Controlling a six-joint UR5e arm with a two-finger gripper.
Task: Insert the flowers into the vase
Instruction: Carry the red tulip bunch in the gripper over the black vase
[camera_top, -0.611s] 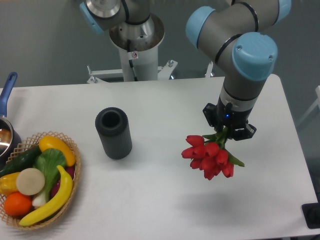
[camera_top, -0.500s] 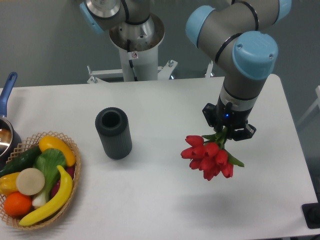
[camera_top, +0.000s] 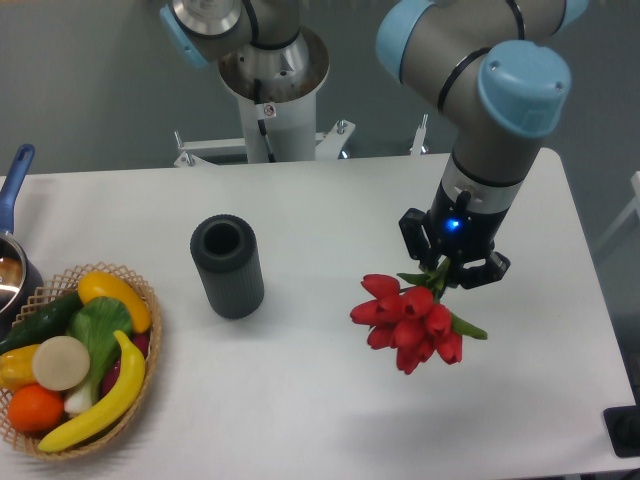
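Note:
My gripper (camera_top: 447, 268) is shut on the green stems of the flowers (camera_top: 405, 322), a bunch of red tulip buds that hangs below and left of the fingers, lifted above the white table (camera_top: 320, 400). The stems are mostly hidden by the gripper. The vase (camera_top: 227, 266), dark grey-black and ribbed, stands upright with its round mouth open, left of the middle of the table. The flowers are well to the right of the vase and apart from it.
A woven basket (camera_top: 140, 345) with a banana, an orange and vegetables sits at the front left. A pot with a blue handle (camera_top: 14, 180) is at the left edge. The arm's base column (camera_top: 272, 95) stands behind the table.
The gripper with the flowers has moved a little to the left and toward the front; the buds have shifted left and down in the picture. The vase has not moved.

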